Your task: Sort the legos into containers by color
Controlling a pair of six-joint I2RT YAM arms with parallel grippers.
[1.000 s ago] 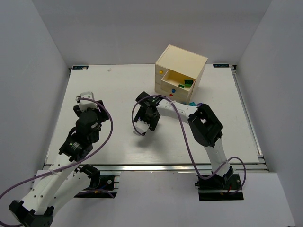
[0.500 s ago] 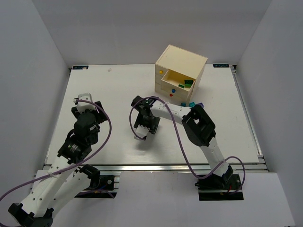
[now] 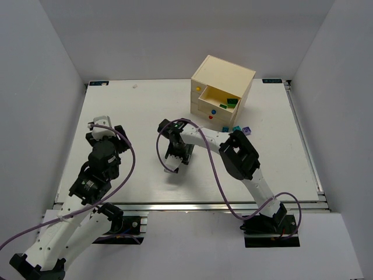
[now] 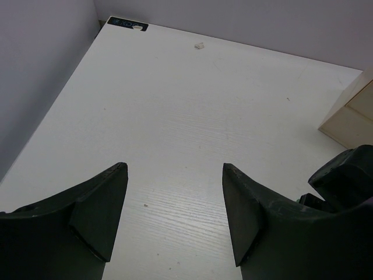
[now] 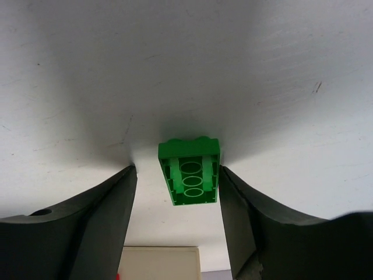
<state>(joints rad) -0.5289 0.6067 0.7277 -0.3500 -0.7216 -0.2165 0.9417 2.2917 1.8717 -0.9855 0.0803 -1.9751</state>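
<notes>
Straddling the green lego (image 5: 189,172) mid-table, the right gripper (image 5: 178,170) stands part open and grips nothing: a gap shows on one side. The brick's long axis runs along the gap, so closing would pinch its narrow width. Off to the side, the left gripper (image 4: 175,175) gapes empty, well apart. Beyond stands the chest (image 3: 223,79), top drawer (image 3: 211,93) open.

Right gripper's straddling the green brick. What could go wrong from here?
1. The green brick sits off-centre in the right gripper, nearer one finger; closing may shove or twist it instead of clamping.
2. The brick is small against the fingers; a loose pinch could drop it before the open drawer.
</notes>
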